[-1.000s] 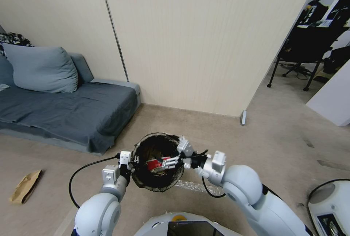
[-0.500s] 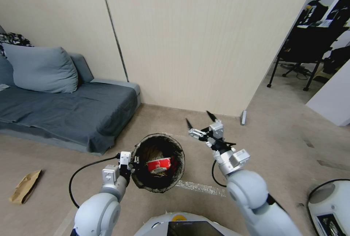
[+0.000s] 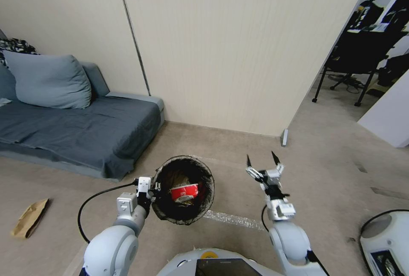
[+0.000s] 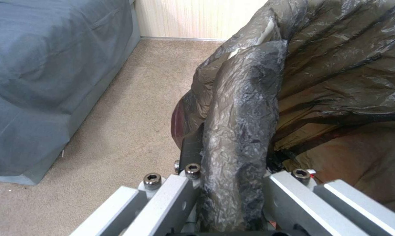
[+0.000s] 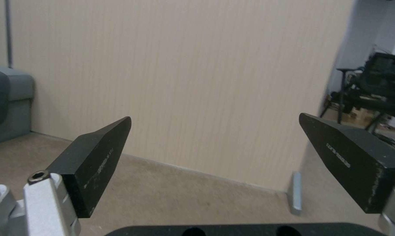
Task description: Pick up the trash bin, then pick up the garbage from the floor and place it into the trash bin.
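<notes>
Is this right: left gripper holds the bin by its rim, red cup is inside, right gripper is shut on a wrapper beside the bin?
Not quite. The right gripper is open and empty; the right wrist view shows its fingers spread with nothing between them. The rest stands: in the head view the left gripper clamps the lined rim of the trash bin, and the red cup lies inside.

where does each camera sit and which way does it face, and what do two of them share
Head view: on the head, looking down at floor, sofa and wall; shows both arms, left gripper holding the bin, right gripper open beside it.
Left wrist view: on the left wrist, looking along its jaws, shut on the bin's bag rim.
Right wrist view: on the right wrist, facing the wall between open jaws.
Shared: all three show the wall.
</notes>
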Controlling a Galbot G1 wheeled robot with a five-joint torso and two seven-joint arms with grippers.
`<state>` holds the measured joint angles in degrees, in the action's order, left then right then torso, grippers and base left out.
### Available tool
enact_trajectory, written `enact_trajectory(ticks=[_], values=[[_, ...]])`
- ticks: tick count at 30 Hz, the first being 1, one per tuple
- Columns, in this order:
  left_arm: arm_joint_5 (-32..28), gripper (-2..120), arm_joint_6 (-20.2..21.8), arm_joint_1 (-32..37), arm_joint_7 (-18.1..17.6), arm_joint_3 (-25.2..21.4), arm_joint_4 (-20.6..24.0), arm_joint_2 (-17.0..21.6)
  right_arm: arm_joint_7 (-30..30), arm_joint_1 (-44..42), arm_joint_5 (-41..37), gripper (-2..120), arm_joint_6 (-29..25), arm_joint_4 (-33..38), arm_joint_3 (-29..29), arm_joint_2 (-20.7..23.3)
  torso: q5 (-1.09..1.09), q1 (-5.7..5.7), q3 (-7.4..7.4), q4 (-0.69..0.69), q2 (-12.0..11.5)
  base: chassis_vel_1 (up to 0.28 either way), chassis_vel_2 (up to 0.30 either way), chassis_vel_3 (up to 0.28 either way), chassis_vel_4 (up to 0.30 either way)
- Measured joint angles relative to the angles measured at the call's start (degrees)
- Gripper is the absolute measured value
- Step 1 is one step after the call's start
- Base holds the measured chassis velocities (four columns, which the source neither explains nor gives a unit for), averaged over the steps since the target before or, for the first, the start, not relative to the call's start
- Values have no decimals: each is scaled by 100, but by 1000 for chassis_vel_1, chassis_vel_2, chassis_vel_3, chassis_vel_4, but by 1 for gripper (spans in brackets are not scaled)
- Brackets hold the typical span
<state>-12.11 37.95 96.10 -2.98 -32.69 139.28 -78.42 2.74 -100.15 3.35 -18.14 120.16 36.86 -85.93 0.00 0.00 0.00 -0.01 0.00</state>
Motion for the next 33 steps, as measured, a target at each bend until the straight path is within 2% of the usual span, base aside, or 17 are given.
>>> enact_trajectory(ticks=[9, 14, 33], values=[[94, 2, 19, 49, 5, -19, 20, -31, 1, -408, -433, 100, -255, 11, 186, 58, -1, 0, 0, 1, 0, 0, 0, 0, 0], [265, 2, 38, 95, 90, -15, 37, -69, 8, -430, -464, 100, -283, 16, 165, 27, 0, 0, 0, 2, 0, 0, 0, 0, 0], [292, 2, 60, 71, 120, -17, 62, -72, 62, -375, -461, 100, -222, 21, 144, -31, 0, 0, 0, 2, 0, 14, 18, 15, 18]])
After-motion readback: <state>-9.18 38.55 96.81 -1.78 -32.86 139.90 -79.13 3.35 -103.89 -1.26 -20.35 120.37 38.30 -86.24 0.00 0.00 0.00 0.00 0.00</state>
